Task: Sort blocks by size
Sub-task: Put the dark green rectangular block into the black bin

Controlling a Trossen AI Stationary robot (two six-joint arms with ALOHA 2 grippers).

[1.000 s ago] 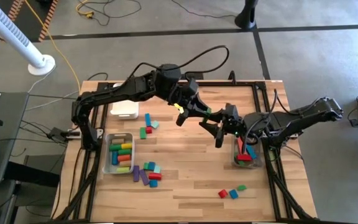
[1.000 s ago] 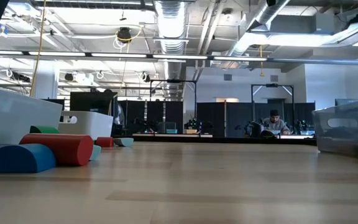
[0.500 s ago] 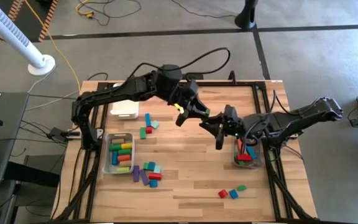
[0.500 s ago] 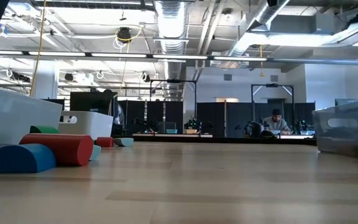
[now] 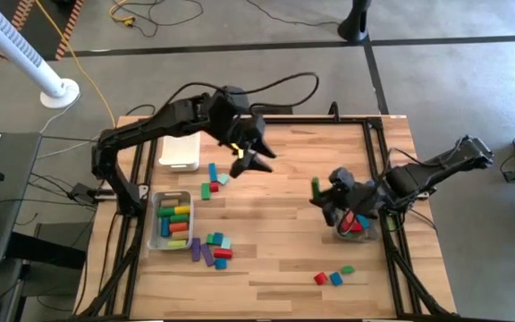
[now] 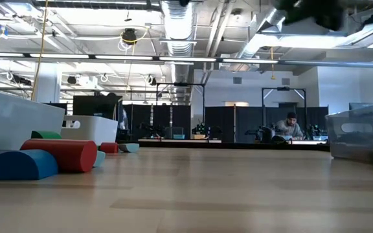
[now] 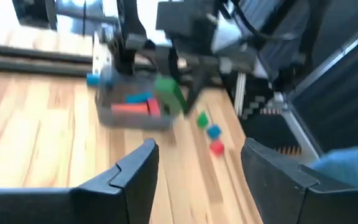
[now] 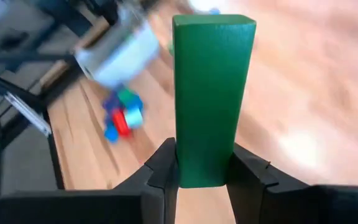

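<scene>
Two arms, 2 bins, 1 tray, approx. twenty blocks; listed largest first.

- Table [image 5: 275, 259]: wood top, whole in high view; low view looks across the top to its far edge, both bins and the tray in sight.
- Left gripper [image 5: 244, 159]: jaws apart, nothing between them (left wrist view confirms [image 7: 197, 168]). A sec ago it was mid-table, meeting the other arm; now drawn back toward the far-left. Reads as handover done.
- Right gripper [image 5: 322, 192]: jaws clamped on green bar. Has pulled back right, now just beside right bin. Wrist view [image 8: 205, 169] shows the bar upright between both fingers.
- Left bin [image 5: 156, 199]: near-left, clear, holds several long multi-colour blocks. Exact count n/a.
- Right bin [image 5: 365, 234]: clear, red and blue pieces inside; partly covered by the right arm, contents hard to count.
- White tray [image 5: 179, 154]: far-left; contents cannot be made out.
- Green bar [image 8: 213, 93]: task item in hand, held above table left of right bin [image 5: 315, 187]. Judged next stop: that bin; not yet dropped.
- Blocks [image 5: 211, 249], loose: a cluster by left bin, a few near tray, three small ones near-right. Still unsorted. Sizes hard to compare from above; wrist views blurred by motion.
- Person [image 6: 290, 126]: far background, seated, no part in task.
</scene>
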